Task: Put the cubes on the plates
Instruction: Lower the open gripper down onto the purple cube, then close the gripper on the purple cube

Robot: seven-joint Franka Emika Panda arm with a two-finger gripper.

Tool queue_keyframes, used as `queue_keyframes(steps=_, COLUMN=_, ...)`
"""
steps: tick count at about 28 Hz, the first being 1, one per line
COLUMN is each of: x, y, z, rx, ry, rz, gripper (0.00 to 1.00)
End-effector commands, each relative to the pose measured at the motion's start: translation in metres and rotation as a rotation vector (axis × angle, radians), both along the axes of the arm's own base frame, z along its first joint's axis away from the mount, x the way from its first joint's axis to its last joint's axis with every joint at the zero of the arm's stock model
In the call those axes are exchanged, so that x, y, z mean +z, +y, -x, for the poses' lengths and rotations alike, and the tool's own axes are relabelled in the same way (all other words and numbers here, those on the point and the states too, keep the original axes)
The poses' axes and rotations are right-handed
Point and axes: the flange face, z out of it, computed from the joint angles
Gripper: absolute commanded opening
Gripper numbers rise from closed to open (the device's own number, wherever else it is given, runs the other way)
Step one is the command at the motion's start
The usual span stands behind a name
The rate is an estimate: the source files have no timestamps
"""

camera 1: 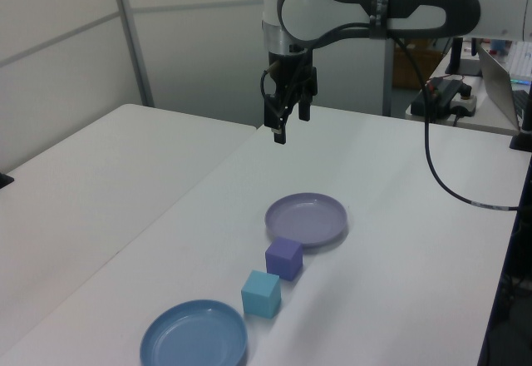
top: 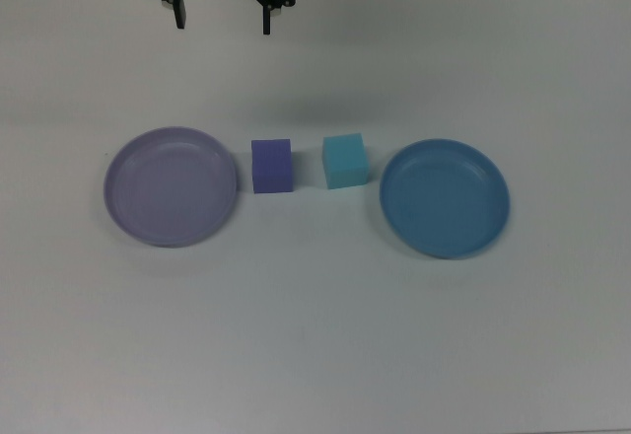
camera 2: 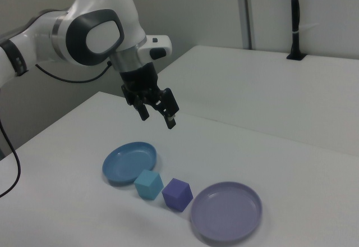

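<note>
a white franka arm hangs its black two-finger gripper (top: 223,15) high over the far side of a white table (top: 315,335), fingers spread apart and holding nothing, well clear of everything below.

on the table four things lie in a row. in the top view, from left to right: a pale lavender round plastic plate (top: 172,186), a small matte purple-blue cube (top: 272,166), a small matte light turquoise cube (top: 345,161) and a medium blue round plastic plate (top: 445,197). the two cubes sit near each other with a narrow gap between, each just beside a plate but not on it; both plates are bare. the left view shows the same row running away from the camera, the blue plate (camera 1: 194,335) nearest, then the turquoise cube (camera 1: 261,293), the purple-blue cube (camera 1: 283,258) and the lavender plate (camera 1: 306,219). no cube has yet been moved.

the cubes look light and solid, with flat faces and a dull finish that should not slip much. the sensible hold is from above, the fingers closing on two opposite side faces, lined up square with the cube; the gap between the cubes is tight, so taking the faces that point toward and away from the arm looks safer.
</note>
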Motion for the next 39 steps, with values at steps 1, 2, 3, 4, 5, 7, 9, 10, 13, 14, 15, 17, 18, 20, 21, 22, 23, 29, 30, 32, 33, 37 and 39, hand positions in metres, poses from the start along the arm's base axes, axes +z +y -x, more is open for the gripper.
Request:
queue_keyframes(steps=1, x=-0.043, y=0.0, z=-0.016, rx=0.077, ry=0.092, rz=-0.074, gripper=1.0)
queue_keyframes(steps=2, x=-0.049, y=-0.001, z=-0.019, rx=0.093, ry=0.103, rz=-0.08, gripper=1.0)
queue_keyframes(steps=3, x=-0.054, y=0.0, z=-0.021, rx=0.108, ry=0.11, rz=-0.083, gripper=1.0)
queue_keyframes(steps=4, x=-0.058, y=0.0, z=-0.023, rx=0.118, ry=0.114, rz=-0.082, gripper=1.0)
queue_keyframes(steps=5, x=-0.065, y=0.002, z=-0.026, rx=0.127, ry=0.119, rz=-0.082, gripper=1.0)
queue_keyframes(steps=7, x=-0.084, y=0.009, z=-0.035, rx=0.14, ry=0.125, rz=-0.083, gripper=1.0)
queue_keyframes(steps=9, x=-0.101, y=0.011, z=-0.04, rx=0.142, ry=0.138, rz=-0.08, gripper=1.0)
queue_keyframes(steps=10, x=-0.114, y=0.011, z=-0.045, rx=0.144, ry=0.135, rz=-0.076, gripper=1.0)
queue_keyframes(steps=13, x=-0.137, y=0.012, z=-0.051, rx=0.145, ry=0.138, rz=-0.073, gripper=1.0)
queue_keyframes(steps=14, x=-0.142, y=0.012, z=-0.052, rx=0.145, ry=0.137, rz=-0.072, gripper=1.0)
queue_keyframes(steps=15, x=-0.147, y=0.012, z=-0.053, rx=0.146, ry=0.132, rz=-0.07, gripper=1.0)
queue_keyframes(steps=17, x=-0.164, y=0.011, z=-0.054, rx=0.15, ry=0.129, rz=-0.054, gripper=1.0)
queue_keyframes(steps=18, x=-0.168, y=0.016, z=-0.054, rx=0.16, ry=0.127, rz=-0.047, gripper=1.0)
queue_keyframes(steps=20, x=-0.177, y=0.029, z=-0.053, rx=0.18, ry=0.127, rz=-0.033, gripper=1.0)
queue_keyframes(steps=21, x=-0.189, y=0.033, z=-0.052, rx=0.19, ry=0.135, rz=-0.019, gripper=1.0)
queue_keyframes(steps=22, x=-0.193, y=0.032, z=-0.052, rx=0.192, ry=0.135, rz=-0.012, gripper=1.0)
queue_keyframes(steps=23, x=-0.197, y=0.033, z=-0.051, rx=0.195, ry=0.136, rz=-0.006, gripper=1.0)
queue_keyframes(steps=29, x=-0.226, y=0.035, z=-0.054, rx=0.214, ry=0.147, rz=0.02, gripper=1.0)
queue_keyframes(steps=30, x=-0.231, y=0.037, z=-0.055, rx=0.219, ry=0.153, rz=0.024, gripper=1.0)
queue_keyframes(steps=32, x=-0.24, y=0.039, z=-0.057, rx=0.227, ry=0.158, rz=0.032, gripper=1.0)
queue_keyframes(steps=33, x=-0.246, y=0.04, z=-0.057, rx=0.229, ry=0.164, rz=0.035, gripper=1.0)
queue_keyframes(steps=37, x=-0.259, y=0.042, z=-0.057, rx=0.215, ry=0.17, rz=0.056, gripper=1.0)
queue_keyframes(steps=39, x=-0.265, y=0.047, z=-0.054, rx=0.22, ry=0.171, rz=0.06, gripper=1.0)
